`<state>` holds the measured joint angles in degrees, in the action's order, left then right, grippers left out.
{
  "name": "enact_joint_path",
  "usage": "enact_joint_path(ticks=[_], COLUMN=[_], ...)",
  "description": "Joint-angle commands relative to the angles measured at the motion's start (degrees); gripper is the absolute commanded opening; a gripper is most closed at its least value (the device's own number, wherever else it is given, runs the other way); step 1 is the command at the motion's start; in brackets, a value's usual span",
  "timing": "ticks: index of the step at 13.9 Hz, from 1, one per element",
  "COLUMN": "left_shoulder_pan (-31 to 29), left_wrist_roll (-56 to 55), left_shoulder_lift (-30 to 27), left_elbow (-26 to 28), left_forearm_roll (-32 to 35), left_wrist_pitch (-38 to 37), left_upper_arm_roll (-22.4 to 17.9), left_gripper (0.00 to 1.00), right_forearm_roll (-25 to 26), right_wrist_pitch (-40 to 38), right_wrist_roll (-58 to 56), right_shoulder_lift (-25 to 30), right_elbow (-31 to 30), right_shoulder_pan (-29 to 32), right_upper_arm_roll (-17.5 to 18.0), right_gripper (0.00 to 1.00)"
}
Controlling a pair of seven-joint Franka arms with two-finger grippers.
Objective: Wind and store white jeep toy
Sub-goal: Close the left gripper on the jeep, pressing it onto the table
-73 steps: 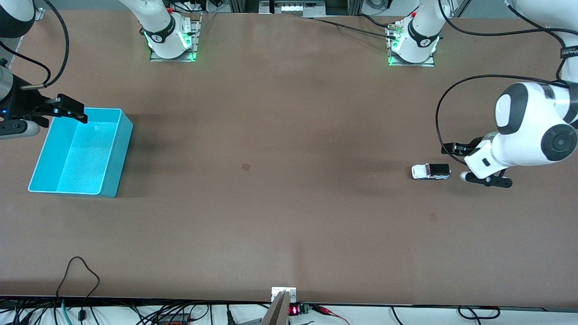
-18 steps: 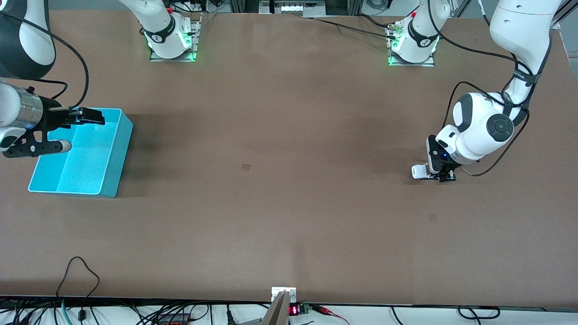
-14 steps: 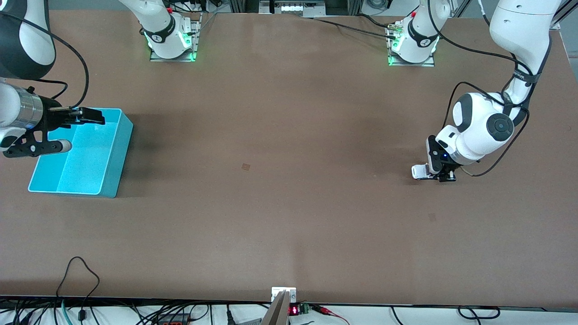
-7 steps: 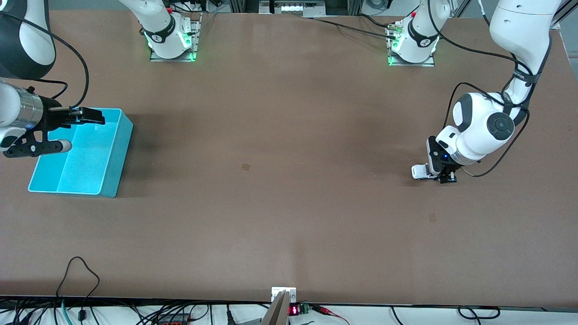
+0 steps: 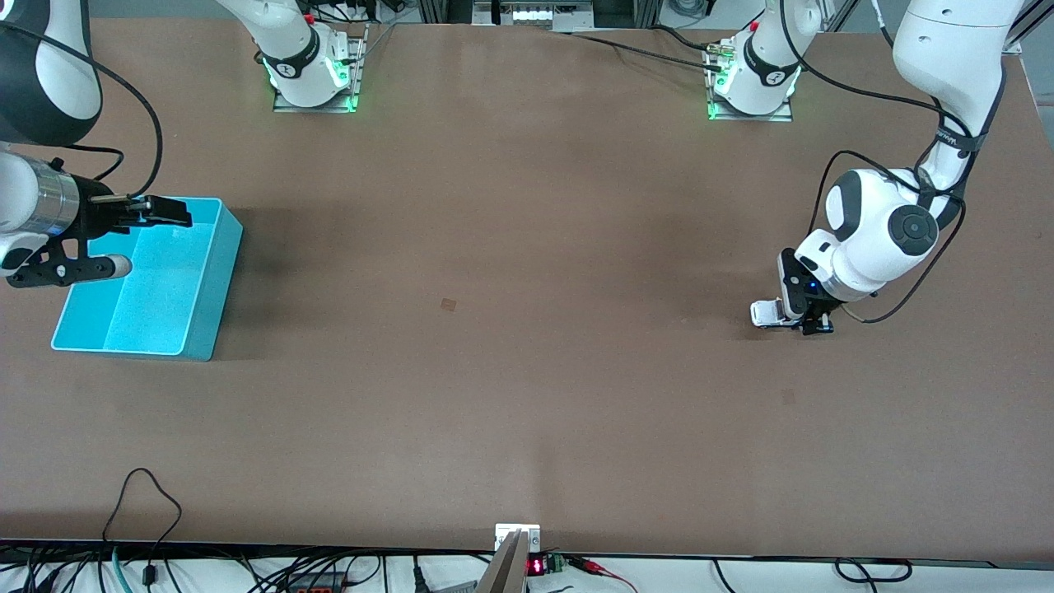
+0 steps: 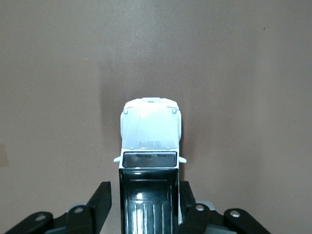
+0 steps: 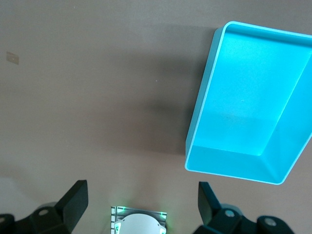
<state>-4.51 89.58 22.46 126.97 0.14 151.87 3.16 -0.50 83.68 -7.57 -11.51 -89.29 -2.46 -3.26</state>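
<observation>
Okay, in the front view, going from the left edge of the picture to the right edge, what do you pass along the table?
Right tool over the blue bin's rim → blue bin → toy jeep → left tool, around the jeep's back half.

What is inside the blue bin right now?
Nothing shows inside the blue bin: the right wrist view looks straight into it and its floor is bare. In the front view the right tool, open, hangs over one corner and covers a little of it.
</observation>
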Motion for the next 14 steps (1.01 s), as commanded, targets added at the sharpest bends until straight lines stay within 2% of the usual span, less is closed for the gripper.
enact_joint_path(ticks=[1,9,10,13,14], left_shoulder_pan=[-0.77,-1.03,-1.03,-1.03,-1.03], left_wrist_roll=[0.69,0.69,0.69,0.69,0.69], left_shoulder_lift=[0.56,0.83,0.83,0.65,0.48], left_elbow=[-0.15,-0.06,-0.06,-0.06,-0.06], left_forearm_roll=[0.91,1.00,1.00,1.00,1.00], left_wrist_pitch=[0.97,1.68,1.68,1.68,1.50], left_upper_arm_roll=[0.53,0.44,0.44,0.44,0.44], left_gripper=[0.65,0.64,0.61,0.41,0.38], right_forearm_roll=[-0.20,-0.20,-0.20,-0.20,-0.20], right_wrist_pitch=[-0.97,-0.97,-0.97,-0.97,-0.97], right_wrist_roll=[-0.78,-0.60,-0.78,-0.78,-0.43], right_shoulder_lift=[-0.17,-0.09,-0.09,-0.09,-0.09], right_elbow=[0.61,0.70,0.61,0.70,0.61], right_shoulder_pan=[0.26,-0.01,0.08,0.08,0.08], right_upper_arm_roll=[0.01,0.01,0.01,0.01,0.01], right_gripper=[1.00,1.00,1.00,1.00,1.00])
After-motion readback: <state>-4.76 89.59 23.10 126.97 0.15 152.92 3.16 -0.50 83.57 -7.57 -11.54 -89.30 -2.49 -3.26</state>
